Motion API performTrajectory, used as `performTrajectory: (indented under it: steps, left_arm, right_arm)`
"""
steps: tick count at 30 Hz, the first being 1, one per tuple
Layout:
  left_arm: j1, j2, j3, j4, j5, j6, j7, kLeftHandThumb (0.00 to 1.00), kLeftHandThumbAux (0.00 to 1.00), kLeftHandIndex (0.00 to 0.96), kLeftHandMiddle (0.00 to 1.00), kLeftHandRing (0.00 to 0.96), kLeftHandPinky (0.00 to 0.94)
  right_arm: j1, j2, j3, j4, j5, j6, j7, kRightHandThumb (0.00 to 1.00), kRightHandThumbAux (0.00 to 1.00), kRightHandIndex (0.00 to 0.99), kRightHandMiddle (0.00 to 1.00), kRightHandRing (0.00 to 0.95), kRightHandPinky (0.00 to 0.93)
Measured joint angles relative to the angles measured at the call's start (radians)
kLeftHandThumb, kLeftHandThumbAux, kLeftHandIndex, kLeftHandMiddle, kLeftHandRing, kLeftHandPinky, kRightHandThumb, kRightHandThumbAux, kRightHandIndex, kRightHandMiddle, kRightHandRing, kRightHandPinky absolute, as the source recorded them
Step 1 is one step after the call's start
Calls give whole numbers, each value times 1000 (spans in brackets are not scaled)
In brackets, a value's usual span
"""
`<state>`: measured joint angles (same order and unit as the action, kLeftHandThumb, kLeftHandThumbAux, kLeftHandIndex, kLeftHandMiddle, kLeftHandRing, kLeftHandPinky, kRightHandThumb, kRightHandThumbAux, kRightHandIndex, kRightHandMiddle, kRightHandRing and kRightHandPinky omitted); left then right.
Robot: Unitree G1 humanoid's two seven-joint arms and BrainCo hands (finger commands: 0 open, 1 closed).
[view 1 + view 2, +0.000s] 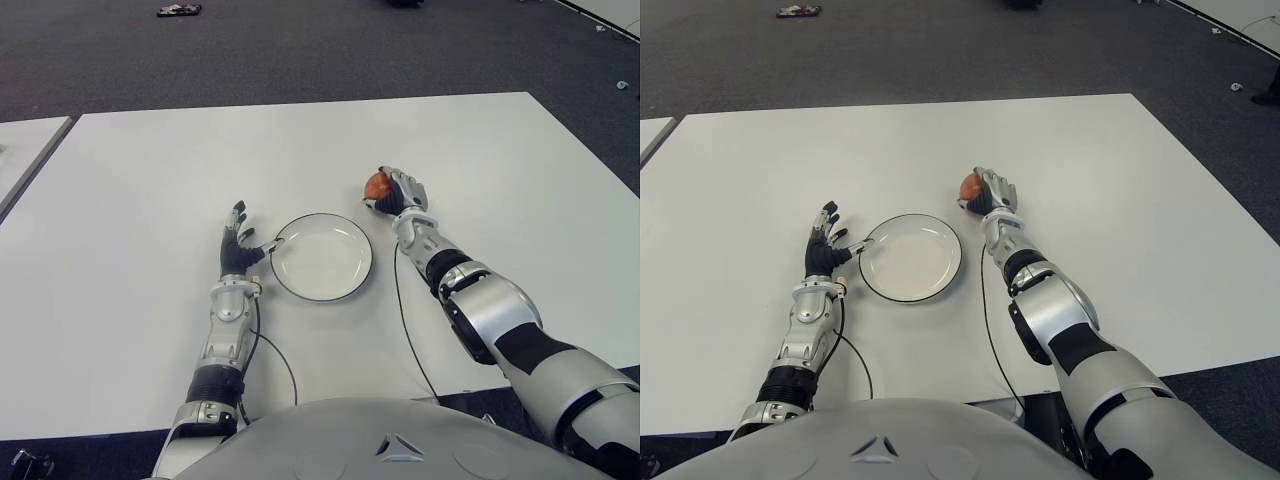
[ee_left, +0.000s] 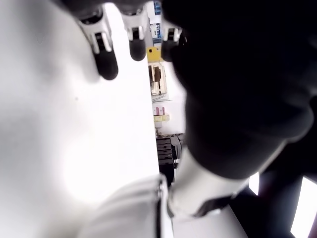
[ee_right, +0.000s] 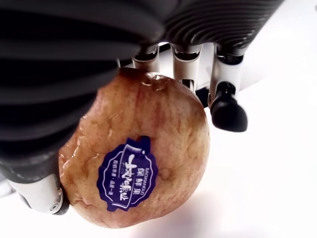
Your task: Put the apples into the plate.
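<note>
Only part of the reddish-brown round apple (image 1: 376,185) showed in the eye views; the right robot hand (image 1: 398,191) covered its far-right side. Right wrist view gave the fruit close up: mottled skin, a dark blue sticker (image 3: 127,175) with white lettering too small to read, fingers (image 3: 227,111) curled over the far side and a ribbed dark pad pressed against the near side. So the right robot hand was closed around the apple. Whether the apple touched the white flat surface (image 1: 150,180) or was held just clear of it could not be told.

The apple sat beyond and to the right of the white round plate with a dark rim (image 1: 321,257), apart from it. The plate held nothing.

Left robot hand (image 1: 237,245) showed just left of the plate, fingers extended and relaxed, gripping nothing; thumb tip close to the plate rim, contact not clear. Left wrist view was mostly blocked by the dark palm; three fingertips (image 2: 106,63) visible against the pale surface, background clutter indistinct.

A thin black cable (image 1: 405,320) ran along the surface beside the right forearm. Dark grey carpet floor (image 1: 300,50) lay beyond the surface, with a small dark object (image 1: 179,10) on it, not identifiable.
</note>
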<state>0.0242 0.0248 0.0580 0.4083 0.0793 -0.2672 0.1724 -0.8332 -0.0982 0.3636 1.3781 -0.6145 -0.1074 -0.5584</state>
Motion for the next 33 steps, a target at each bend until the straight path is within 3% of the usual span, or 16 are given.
performTrajectory:
  steps: [4,15,33]
  left_arm:
    - [-9,1,0,13,0,-6,0,0,291,0,0,0,30]
    - [-17,1,0,41,0,-37,0,0,295,0,0,0,34]
    - [-20,0,-1,41,0,-33,0,0,292,0,0,0,34]
  right_arm:
    - [-37,-5,-18,-2,10,-39,-42,950,662,373,492,530,825]
    - [-107,-26,-28,-37,15,-235,-166,952,660,376,498,525,836]
    - [-172,-32,19,-40,-22,-310,-168,952,660,377,498,523,798]
